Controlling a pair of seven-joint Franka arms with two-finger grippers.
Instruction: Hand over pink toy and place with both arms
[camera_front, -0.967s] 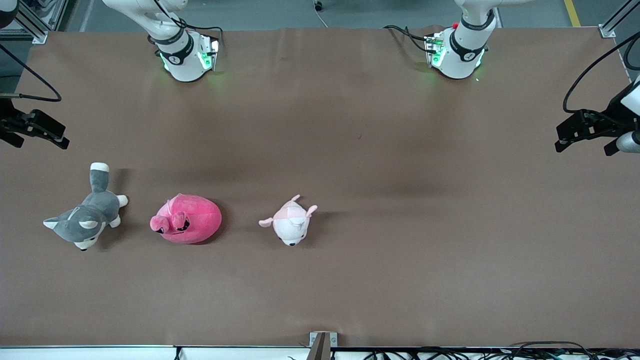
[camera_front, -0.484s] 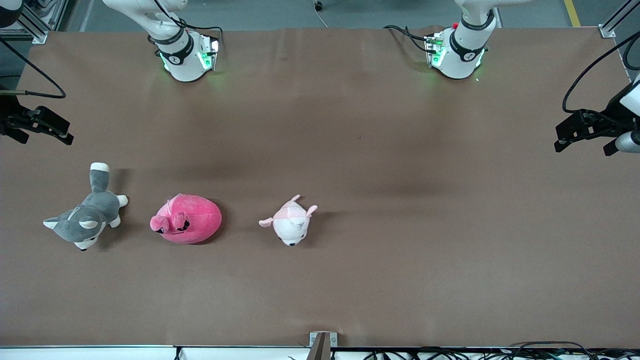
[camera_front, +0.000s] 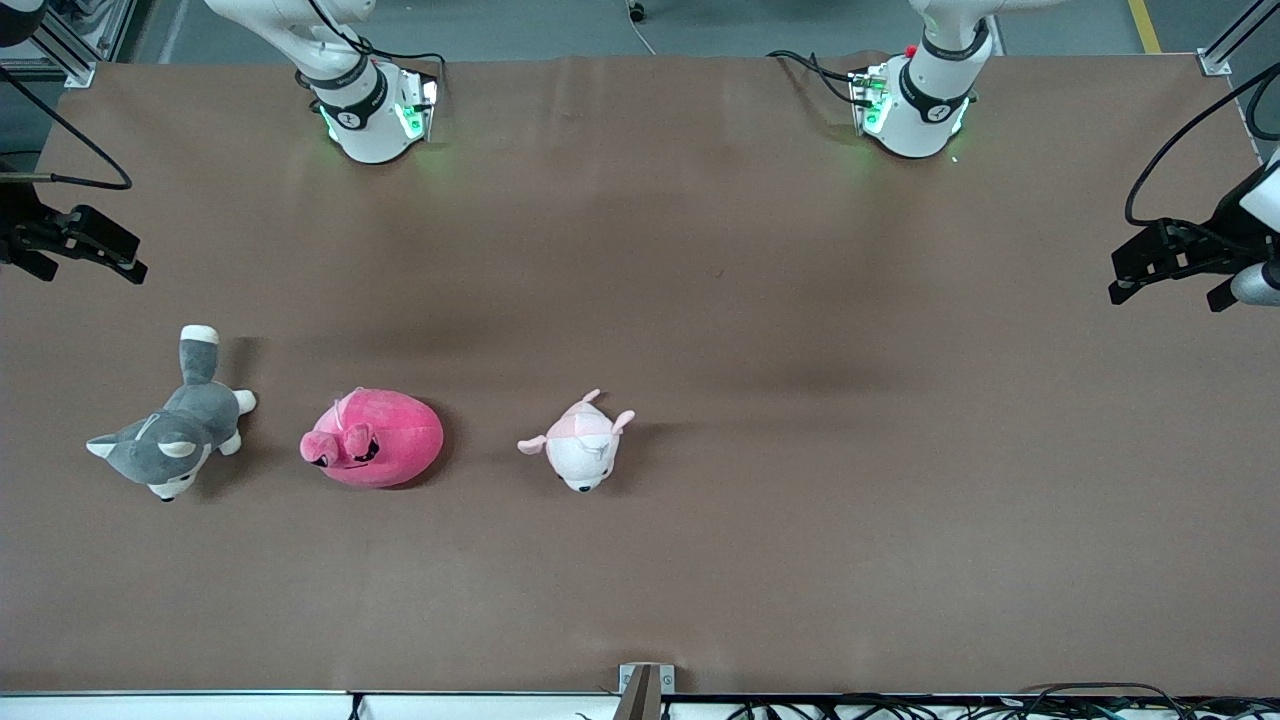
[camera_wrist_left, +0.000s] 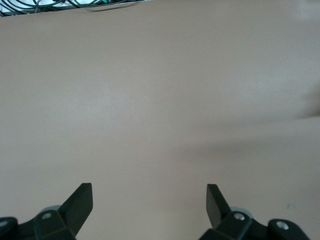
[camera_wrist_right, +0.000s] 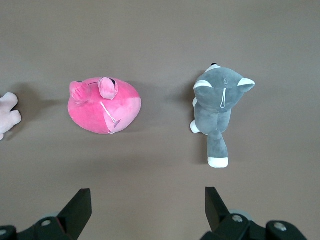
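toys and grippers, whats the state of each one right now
pink toy: lying on the table, untouched, between the two other plush toys
grey and white plush dog: lying flat, free, toward the right arm's end
pale pink-and-white plush: lying on the table, free
right gripper: open, empty, high over the table at the right arm's end
left gripper: open, empty, over bare table at the left arm's end

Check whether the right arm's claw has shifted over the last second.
Yes. In the front view the right claw has climbed toward the right arm's white base and away from the grey-and-white plush husky.
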